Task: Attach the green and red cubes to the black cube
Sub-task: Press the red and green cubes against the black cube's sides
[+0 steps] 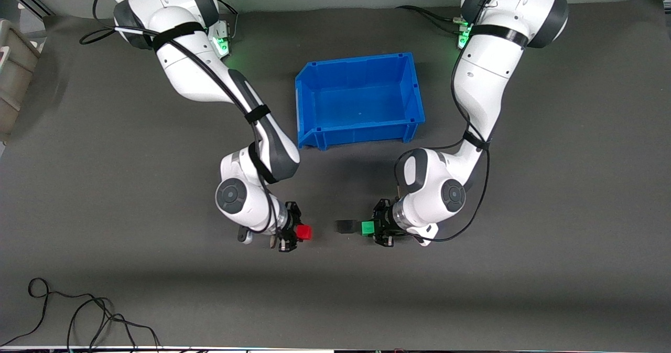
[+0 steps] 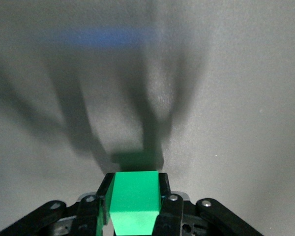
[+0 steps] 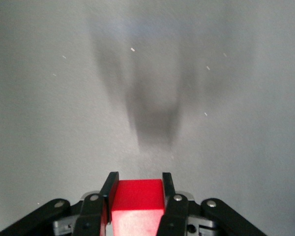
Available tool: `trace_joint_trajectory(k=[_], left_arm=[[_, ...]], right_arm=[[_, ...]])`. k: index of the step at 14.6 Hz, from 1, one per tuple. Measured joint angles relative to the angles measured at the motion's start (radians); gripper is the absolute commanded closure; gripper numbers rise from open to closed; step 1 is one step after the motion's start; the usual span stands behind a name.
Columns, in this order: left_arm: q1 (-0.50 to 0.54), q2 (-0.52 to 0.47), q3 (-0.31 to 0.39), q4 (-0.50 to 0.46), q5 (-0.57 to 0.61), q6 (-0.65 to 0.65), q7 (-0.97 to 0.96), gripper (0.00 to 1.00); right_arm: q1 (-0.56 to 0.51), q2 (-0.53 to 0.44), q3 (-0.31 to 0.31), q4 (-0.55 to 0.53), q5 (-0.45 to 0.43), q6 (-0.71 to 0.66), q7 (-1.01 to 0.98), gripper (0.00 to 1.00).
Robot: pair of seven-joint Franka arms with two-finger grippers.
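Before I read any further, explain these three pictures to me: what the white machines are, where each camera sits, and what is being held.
The white machines are two robot arms at a grey table. The wide picture comes from a high camera facing them. The other two come from cameras on the arms' wrists, looking past their fingers.

The left end effector is shut on a green cube, with a black cube close to the green one. The left wrist view shows the green cube between black fingers.

The right end effector is shut on a red cube, apart from the black one.

A blue bin stands farther from the front camera, between the arms.
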Motion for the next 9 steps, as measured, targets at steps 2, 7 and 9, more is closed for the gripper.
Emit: trace_joint_trajectory(k=[2,7,9], left_arm=[[-0.012,0.001,0.000,0.000,0.000,0.023,-0.014,1.00],[-0.033,0.004,0.000,0.000,0.000,0.033,-0.022,1.00],[-0.038,0.006,0.000,0.000,0.000,0.035,-0.026,1.00]], right_arm=[[0.008,0.000,-0.001,0.000,-0.001,0.000,0.040,1.00],[0.030,0.004,-0.001,0.000,-0.003,0.000,0.086,1.00],[0.034,0.008,-0.001,0.000,-0.004,0.000,0.094,1.00]])
